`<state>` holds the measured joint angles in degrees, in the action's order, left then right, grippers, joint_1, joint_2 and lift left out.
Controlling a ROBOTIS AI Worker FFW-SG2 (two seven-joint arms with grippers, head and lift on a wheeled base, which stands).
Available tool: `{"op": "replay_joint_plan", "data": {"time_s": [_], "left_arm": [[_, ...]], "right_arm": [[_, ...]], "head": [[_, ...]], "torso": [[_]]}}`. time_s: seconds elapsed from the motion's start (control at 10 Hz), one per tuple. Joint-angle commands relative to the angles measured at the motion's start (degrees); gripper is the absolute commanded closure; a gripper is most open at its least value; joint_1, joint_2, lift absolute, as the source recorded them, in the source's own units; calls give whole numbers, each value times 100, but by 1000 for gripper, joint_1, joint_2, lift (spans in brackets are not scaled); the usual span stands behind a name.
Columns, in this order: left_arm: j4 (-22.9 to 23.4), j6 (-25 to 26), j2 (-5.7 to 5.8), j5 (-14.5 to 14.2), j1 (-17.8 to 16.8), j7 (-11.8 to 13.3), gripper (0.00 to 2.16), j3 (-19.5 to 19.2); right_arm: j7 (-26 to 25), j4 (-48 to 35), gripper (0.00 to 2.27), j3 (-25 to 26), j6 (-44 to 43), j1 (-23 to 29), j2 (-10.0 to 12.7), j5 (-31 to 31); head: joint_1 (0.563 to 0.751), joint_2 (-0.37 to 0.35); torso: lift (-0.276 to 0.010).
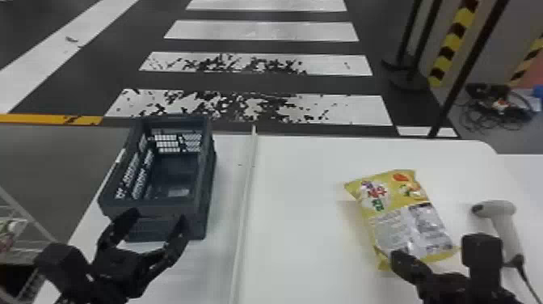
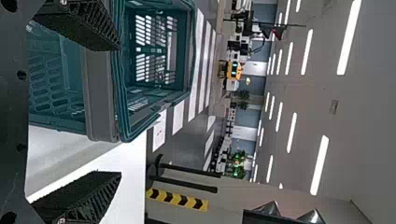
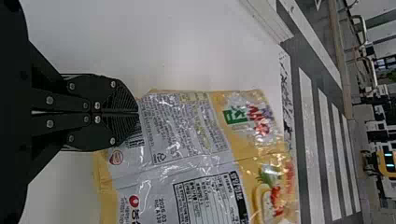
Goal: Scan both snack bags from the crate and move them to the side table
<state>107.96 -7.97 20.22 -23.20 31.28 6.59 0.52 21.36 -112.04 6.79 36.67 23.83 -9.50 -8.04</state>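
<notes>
left jaws: left gripper (image 1: 158,218) spread wide, at crate's near end; nothing pinched between them
right jaws: right gripper (image 1: 398,260) pressed together, tips at the snack bag's near end; contact with bag, can't tell
snack bag (image 1: 408,218): yellow, printed back up, flat on table, slightly skewed; just beyond right jaws, reaching away from them
bag edges: near end by right jaws' tips, far end well short of table's far edge; left side faces open white tabletop
scanner (image 1: 511,230): pale, to the right of right jaws and bag, head pointing toward bag, small gap of tabletop between; dark cable (image 1: 525,279) runs back toward robot
crate (image 1: 155,210): dark, open top, slotted walls; near wall by left jaws, body extends away from them
crate edges: far rim at about the table's far edge, left side along table's left edge, little room there
strip (image 1: 245,194): pale, raised, runs away from robot, right of left jaws, near crate's right side
room: broad white table (image 1: 299,210) between left and right jaws, strip to bag; more top beyond bag
outer right: another white surface (image 1: 529,169), past scanner from right jaws
outer left: wire rack (image 1: 34,242), lower than table, left of left jaws
beyond table: striped floor (image 1: 258,83), black stand (image 1: 410,81) far off past right jaws
</notes>
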Motion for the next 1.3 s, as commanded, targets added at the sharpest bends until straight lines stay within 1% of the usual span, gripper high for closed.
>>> {"op": "replay_joint_plan", "data": {"time_s": [0.0, 0.2, 0.4, 0.5, 0.8, 1.0, 1.2], "left_arm": [[5, -15, 0, 0, 1, 0, 36, 1], [14, -68, 17, 0, 18, 0, 36, 1], [32, -68, 26, 0, 27, 0, 36, 1], [32, -68, 35, 0, 27, 0, 36, 1], [49, -68, 53, 0, 27, 0, 36, 10], [40, -68, 53, 0, 27, 0, 36, 10], [40, -68, 35, 0, 18, 0, 36, 10]], "right_arm": [[0, -424, 2199, 165, 197, 16, 0, -75], [0, -741, 2199, 332, 267, 25, 106, -137], [-53, -732, 2199, 402, 38, 7, 159, -145], [-105, -556, 2199, 490, -137, -89, 159, -137], [-263, 376, 2199, 797, -841, -634, 106, -22], [-413, 877, 2199, 833, -946, -951, 35, 162], [-448, 1527, 2199, 833, -981, -1223, -105, 259]], "head": [[695, 24], [695, 10], [695, 4], [695, -1], [695, -48], [695, -98], [695, -122]], "torso": [[-99], [-99], [-99], [-99], [-99], [-99], [-99]]}}
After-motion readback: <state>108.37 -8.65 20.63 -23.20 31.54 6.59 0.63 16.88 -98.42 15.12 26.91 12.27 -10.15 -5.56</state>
